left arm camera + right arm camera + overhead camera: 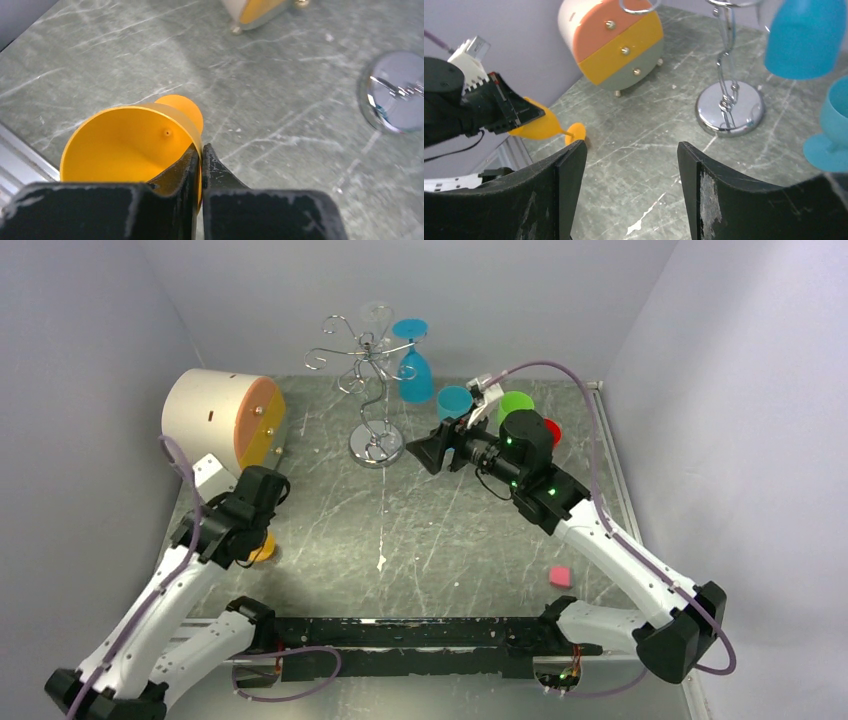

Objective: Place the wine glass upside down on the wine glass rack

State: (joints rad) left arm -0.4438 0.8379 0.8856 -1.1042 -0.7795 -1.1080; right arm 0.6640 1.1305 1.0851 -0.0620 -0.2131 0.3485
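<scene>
The orange wine glass (125,145) is in my left gripper (201,150), which is shut on the rim of its bowl, one finger inside and one outside. The right wrist view shows the glass (536,125) tilted, its foot down by the table. In the top view only its foot (263,550) shows under my left gripper (255,528). The silver wire wine glass rack (372,390) stands at the back middle on a chrome base (730,107) (395,92). A blue glass (414,370) hangs upside down on it. My right gripper (425,452) (631,147) is open and empty beside the rack's base.
A cream cylinder with drawers (215,415) lies at the back left. An upright blue glass (453,400), a green one (516,405) and a red one (552,430) stand behind my right arm. A pink cube (560,576) lies at the right front.
</scene>
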